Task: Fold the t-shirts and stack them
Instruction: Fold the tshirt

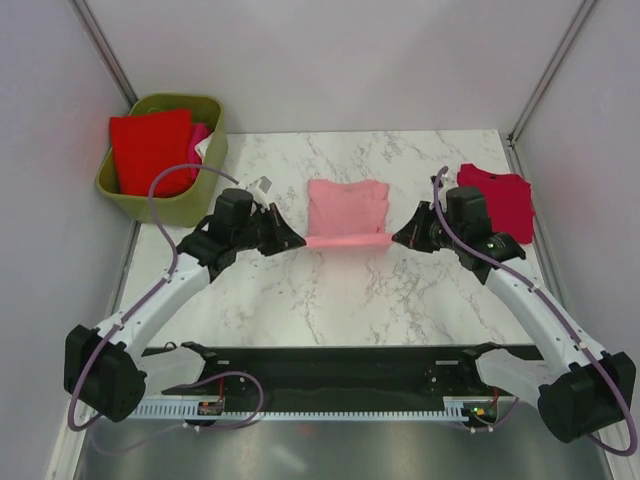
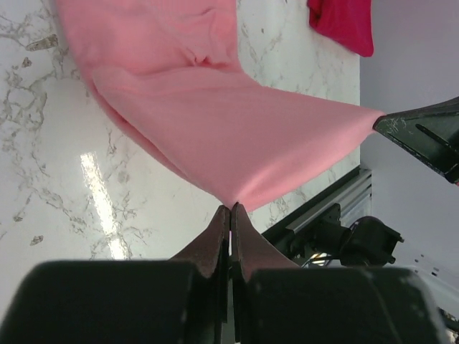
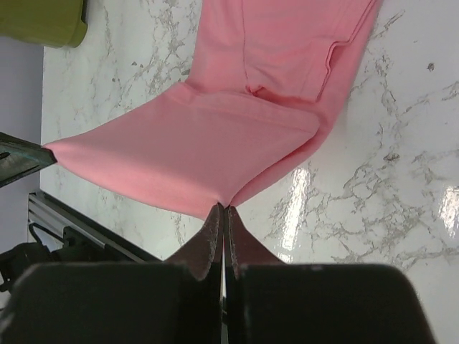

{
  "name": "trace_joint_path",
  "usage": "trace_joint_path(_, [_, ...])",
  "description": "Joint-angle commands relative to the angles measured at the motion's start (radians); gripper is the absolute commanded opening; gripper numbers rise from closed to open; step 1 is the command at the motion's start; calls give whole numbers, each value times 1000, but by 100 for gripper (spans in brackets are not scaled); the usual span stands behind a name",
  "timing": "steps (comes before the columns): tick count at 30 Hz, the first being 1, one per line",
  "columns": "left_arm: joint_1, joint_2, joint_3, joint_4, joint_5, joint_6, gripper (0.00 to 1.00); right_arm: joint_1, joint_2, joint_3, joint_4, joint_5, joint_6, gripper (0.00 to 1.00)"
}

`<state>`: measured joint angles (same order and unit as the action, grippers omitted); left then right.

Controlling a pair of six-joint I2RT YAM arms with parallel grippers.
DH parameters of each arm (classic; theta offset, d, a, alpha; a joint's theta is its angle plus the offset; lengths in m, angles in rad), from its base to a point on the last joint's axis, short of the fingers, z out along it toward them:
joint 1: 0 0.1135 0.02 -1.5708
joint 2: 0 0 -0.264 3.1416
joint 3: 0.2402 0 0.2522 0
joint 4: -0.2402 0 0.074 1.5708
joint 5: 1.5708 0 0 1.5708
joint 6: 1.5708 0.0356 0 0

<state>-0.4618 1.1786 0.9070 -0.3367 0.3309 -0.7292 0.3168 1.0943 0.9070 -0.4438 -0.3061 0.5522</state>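
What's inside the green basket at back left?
A bright red t-shirt lies on top in the olive-green basket, filling most of it. Slivers of hot pink cloth and white cloth show at its right edge. Anything beneath the red one is covered.

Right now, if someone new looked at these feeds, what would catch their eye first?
The light pink shirt at the middle of the marble table stands out: its near edge is lifted and stretched taut between the left hand and the right hand, both pinched shut on its corners. A dark crimson shirt lies at the table's right edge, and a bright red shirt sits in the green basket at the far left.
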Motion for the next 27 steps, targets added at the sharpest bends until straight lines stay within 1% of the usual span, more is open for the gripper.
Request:
trace_joint_path(1, [5,-21,10,-44,36,-7,2,-1,-22,53,-61,33,-12,0])
trace_joint_path(5, [12,58,101,-50,46,1,2,-1,59,124,-70,59,-20,0])
trace_joint_path(7, [20,125,141,-53,45,13,2,-4,97,148,-69,82,-29,0])
trace_joint_path(11, [48,245,276,-79,46,37,2,-13,231,239,-58,104,-43,0])
trace_joint_path(16, [89,407,417,-97,62,56,2,-56,386,355,-44,107,-57,0])
trace_joint_path(18, [101,456,450,-97,66,60,2,-70,426,391,-39,104,-58,0])
trace_joint_path(21, [123,550,526,-99,83,59,2,-87,528,475,-35,93,-57,0])
trace_joint_path(22, [127,579,571,-99,89,59,2,-91,577,513,-35,93,-55,0])
trace_joint_path(24, [143,659,624,-99,109,57,2,-107,625,549,-33,88,-48,0])
trace_joint_path(26, [153,711,710,-99,125,57,2,-123,690,590,-13,81,-32,0])
trace_joint_path(27, [166,769,742,-107,129,57,2,-127,711,607,-4,75,-29,0])
